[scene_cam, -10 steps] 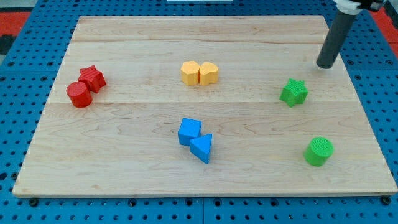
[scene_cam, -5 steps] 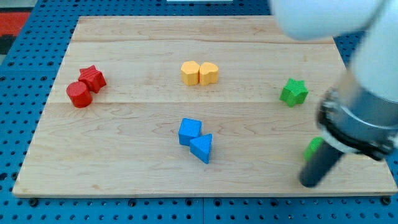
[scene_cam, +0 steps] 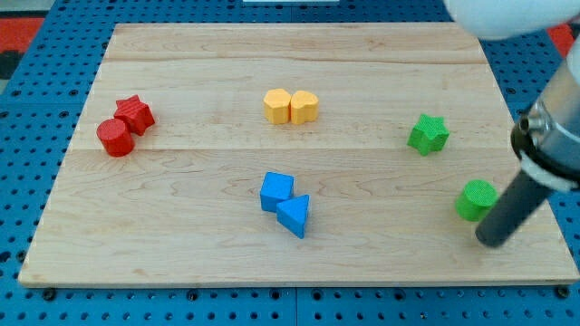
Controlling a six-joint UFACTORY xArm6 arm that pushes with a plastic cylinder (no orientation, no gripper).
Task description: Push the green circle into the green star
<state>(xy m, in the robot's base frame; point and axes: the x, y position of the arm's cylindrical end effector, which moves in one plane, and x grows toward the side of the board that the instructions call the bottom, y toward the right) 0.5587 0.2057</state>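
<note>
The green circle (scene_cam: 475,199) is a short green cylinder near the board's right edge, low in the view. The green star (scene_cam: 428,134) lies above it and to its left, well apart from it. My tip (scene_cam: 492,242) rests on the board just below and to the right of the green circle, and the rod's side touches or nearly touches the circle's right edge. The arm's white body fills the view's top right corner.
A red star (scene_cam: 135,113) and red circle (scene_cam: 115,138) touch at the left. Two yellow blocks (scene_cam: 290,106) sit side by side at top centre. A blue cube (scene_cam: 276,191) and blue triangle (scene_cam: 294,215) touch at bottom centre. The wooden board (scene_cam: 181,235) lies on blue pegboard.
My tip went from the top right down past the green circle, then right to its lower right. The green circle has shifted slightly up and right. Other blocks are unmoved.
</note>
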